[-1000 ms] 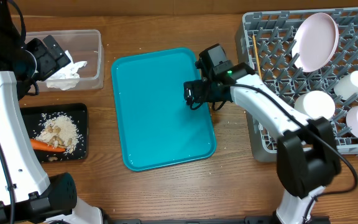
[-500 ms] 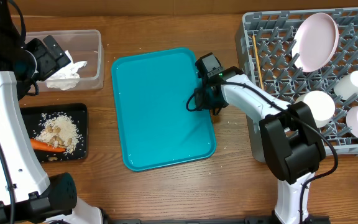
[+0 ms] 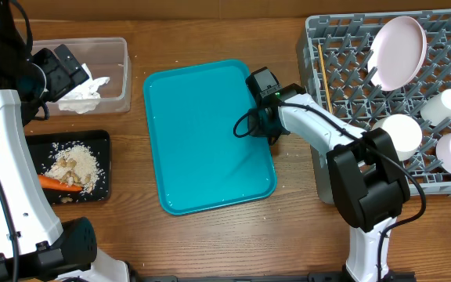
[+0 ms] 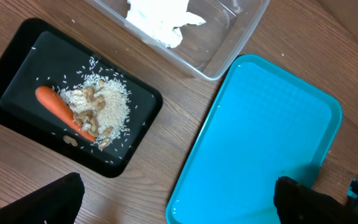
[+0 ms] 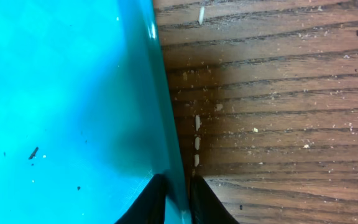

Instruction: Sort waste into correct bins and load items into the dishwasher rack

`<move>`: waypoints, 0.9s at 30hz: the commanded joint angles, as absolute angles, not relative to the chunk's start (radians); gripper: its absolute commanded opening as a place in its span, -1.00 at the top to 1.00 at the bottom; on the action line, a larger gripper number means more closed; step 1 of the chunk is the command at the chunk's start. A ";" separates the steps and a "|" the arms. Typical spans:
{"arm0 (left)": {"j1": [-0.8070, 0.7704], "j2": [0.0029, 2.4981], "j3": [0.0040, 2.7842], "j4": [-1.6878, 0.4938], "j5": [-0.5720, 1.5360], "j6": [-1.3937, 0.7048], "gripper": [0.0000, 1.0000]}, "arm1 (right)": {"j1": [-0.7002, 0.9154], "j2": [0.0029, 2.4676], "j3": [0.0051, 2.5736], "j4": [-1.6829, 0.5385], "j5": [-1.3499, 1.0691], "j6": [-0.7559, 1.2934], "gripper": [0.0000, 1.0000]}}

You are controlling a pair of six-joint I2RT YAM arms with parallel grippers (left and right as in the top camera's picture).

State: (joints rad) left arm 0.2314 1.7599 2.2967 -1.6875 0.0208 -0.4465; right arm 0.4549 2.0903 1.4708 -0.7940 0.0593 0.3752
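The right gripper point(image 5: 178, 194) is clamped on the right rim of the teal tray point(image 3: 202, 141), 1 finger on the teal inside and 1 on the wood outside. Since a second ago the tray has slid a little right, and the gripper, which hovered over the tray's right part then, now sits on the rim. I judge this to be tidying or moving the tray, not sorting, since the tray holds only a few dark specks.

Left of the tray, the tub point(image 3: 116, 70) holds the tissue point(image 3: 81, 94). Below it, the black tray point(image 3: 100, 149) holds the carrot point(image 3: 57, 184) and rice point(image 3: 77, 163). Right of the tray, the rack point(image 3: 323, 188) carries the plate point(image 3: 398, 53) leaning on its pegs, the chopstick point(image 3: 323, 70), 2 bowls point(image 3: 402, 131) and the cup point(image 3: 443, 106). No fork or wrapper shows.

A few rice grains point(image 5: 196, 134) lie on the wood just right of the rim.

The left gripper point(image 4: 179, 186) hangs above the tub, fingers spread wide, holding nothing. The sorting looks nearly done.
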 commanded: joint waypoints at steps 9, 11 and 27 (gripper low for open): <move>0.235 1.760 2.297 -1.689 0.011 -0.457 -1.00 | 0.448 2.090 1.484 -0.791 0.112 0.532 0.86; 0.235 1.760 2.297 -1.689 0.011 -0.457 -1.00 | 0.446 2.090 1.484 -0.789 0.112 0.527 0.85; 0.235 1.760 2.297 -1.689 0.011 -0.457 -1.00 | 0.384 2.089 1.488 -0.789 0.111 0.389 0.30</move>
State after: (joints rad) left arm 0.2314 1.7599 2.2967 -1.6886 0.0208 -0.4465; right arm 0.3958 2.0865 1.4784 -0.7887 0.0711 0.4107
